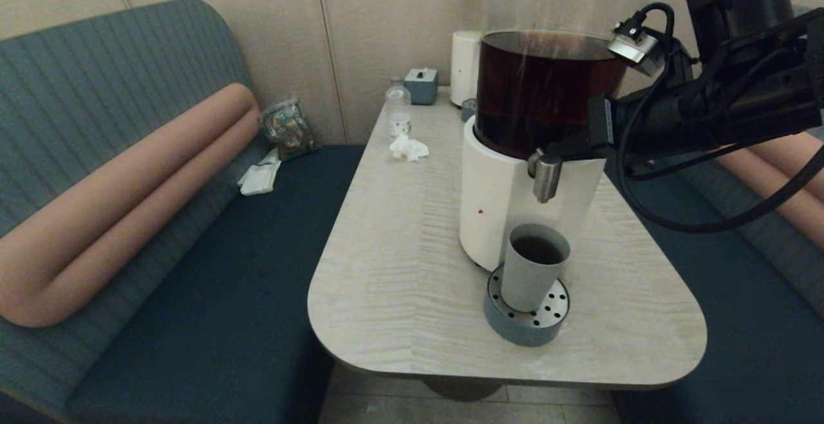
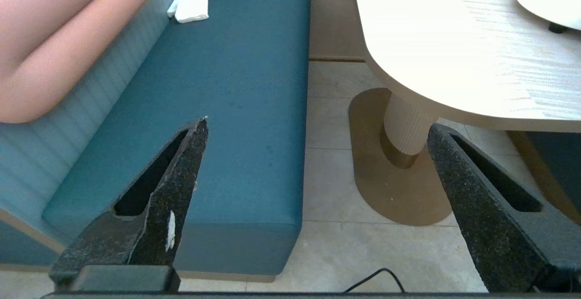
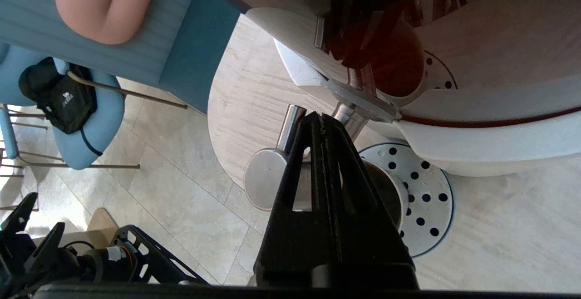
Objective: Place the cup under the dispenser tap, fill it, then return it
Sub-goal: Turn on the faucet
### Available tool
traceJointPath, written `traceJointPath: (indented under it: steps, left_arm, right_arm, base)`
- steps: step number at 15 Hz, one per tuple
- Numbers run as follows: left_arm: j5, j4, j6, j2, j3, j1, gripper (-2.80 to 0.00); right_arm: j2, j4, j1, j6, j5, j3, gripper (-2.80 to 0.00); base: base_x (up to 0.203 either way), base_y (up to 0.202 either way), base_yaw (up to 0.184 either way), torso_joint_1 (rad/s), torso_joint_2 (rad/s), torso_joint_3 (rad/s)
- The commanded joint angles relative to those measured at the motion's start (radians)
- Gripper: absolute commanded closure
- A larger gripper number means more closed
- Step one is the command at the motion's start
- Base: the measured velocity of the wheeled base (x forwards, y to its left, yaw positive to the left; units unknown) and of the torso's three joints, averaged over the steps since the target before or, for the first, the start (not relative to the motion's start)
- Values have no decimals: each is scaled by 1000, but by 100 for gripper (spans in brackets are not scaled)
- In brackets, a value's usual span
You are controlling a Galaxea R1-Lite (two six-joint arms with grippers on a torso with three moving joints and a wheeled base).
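Drip tray (image 1: 526, 324): nearest thing to me on the table (image 1: 399, 269), a round grey-blue base with a perforated metal top, set right in front of the dispenser (image 1: 515, 154) so it catches drops.
Cup (image 1: 533, 266): upright on the tray, rim directly below the tap (image 1: 547, 176), with dark liquid already showing inside. I judge the placing step done and the fill under way or close to finished.
Tap: short metal spout pointing straight down at the cup's mouth; I see no stream in the gap between spout and cup.
Right gripper (image 3: 321, 122): reaching in from my right at tap height, fingers pressed together with nothing between them. The tips sit against the tap fitting, as I read it to work the valve by pushing, not to grip it.
Left gripper (image 2: 317, 135): parked low beside the table over the bench (image 2: 236, 108) and floor, fingers spread wide and empty, well clear of the work.
Tank: holds dark drink to about half height, so supply is no limit.
Next, as I judge it: release the tap, then take the cup by its side without tipping it.
Risk: the full, handleless cup could slop when lifted off the tray.
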Motion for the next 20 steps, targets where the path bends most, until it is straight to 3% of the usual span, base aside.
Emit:
traceJointPath:
  steps: [1,8,10,17,20]
  left_arm:
    - [0,0,-1,1,0,0,-280]
    - [0,0,-1,1,0,-1,-280]
    - [0,0,-1,1,0,0,-280]
    - [0,0,-1,1,0,0,-280]
    - [0,0,-1,1,0,0,-280]
  right_arm:
    - [2,7,0,2,3,0,0]
    - [-7,7,-12,0,-1,11,0]
    - [-16,10,-14,-47,-12,13,0]
    - [-40,13,-13,-93,-54,5,0]
    - [-50,11,-13,-106,-126,11,0]
  base:
    - [0,0,0,0,0,0]
    - [0,0,0,0,0,0]
    - [0,0,0,0,0,0]
    - [0,0,0,0,0,0]
    - [0,0,0,0,0,0]
